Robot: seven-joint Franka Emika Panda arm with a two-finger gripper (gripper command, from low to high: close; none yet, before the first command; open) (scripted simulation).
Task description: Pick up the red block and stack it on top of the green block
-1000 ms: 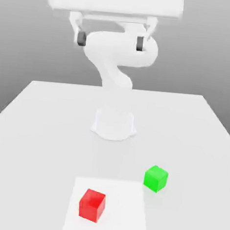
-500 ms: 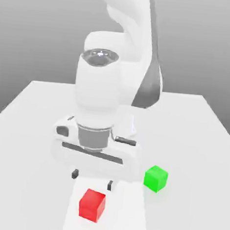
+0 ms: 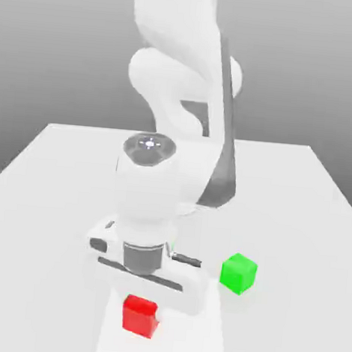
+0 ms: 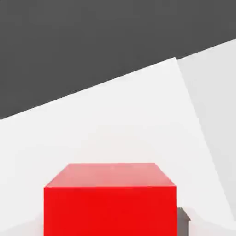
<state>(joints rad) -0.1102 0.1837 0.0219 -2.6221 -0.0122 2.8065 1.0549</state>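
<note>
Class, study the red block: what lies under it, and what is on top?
The red block sits over the white sheet; the patch directly beneath is covered. The gripper's hand is above, hiding part of the block's top.

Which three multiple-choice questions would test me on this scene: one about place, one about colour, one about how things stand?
1. Where is the green cube?
A) Off the white square
B) On top of the red cube
C) Inside a bowl

2. What colour is the cube under the robot's hand?
A) Blue
B) Red
C) Yellow

3. How do the two cubes stand?
A) Stacked
B) Touching side by side
C) Apart

Key:
1 A: it sits on the grey tabletop, beyond the square's edge.
2 B: its faces are bright red in both views.
3 C: a gap separates them in the exterior view.
</note>
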